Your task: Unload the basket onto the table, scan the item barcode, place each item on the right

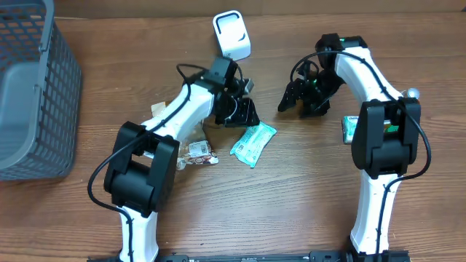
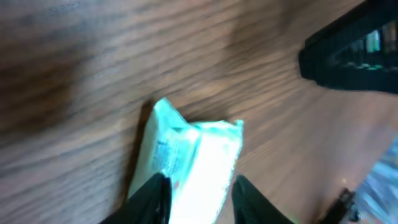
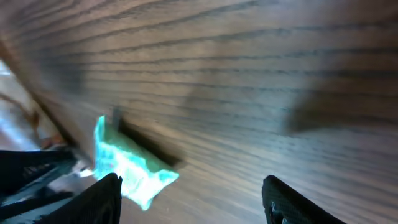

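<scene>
At the far left of the bench [image 1: 306, 211], a grey basket [image 1: 29, 87] is set aside, presumably for items already dealt with. Nearer the middle, a small printed wrapper [image 1: 198, 153] is seen lying beside the left arm. Towards the back edge, the white scanner [image 1: 231, 34] is stood facing the work area, so that a barcode can be presented to it. Just in front of it, the left gripper [image 2: 196, 202] is lowered over the teal packet [image 1: 253, 143], which is found on the wood near the bench's middle. Its fingers [image 2: 152, 199] are set partly apart on either side of the packet's end, but whether they are clamped on it cannot be told. The packet is judged not yet raised to the scanner. Further right, the right gripper [image 3: 191, 186] is held wide with nothing between its fingers, positioned off to the side, probably to leave the packet clear. Under the right arm, another packet [image 1: 349, 129] is partly hidden.
</scene>
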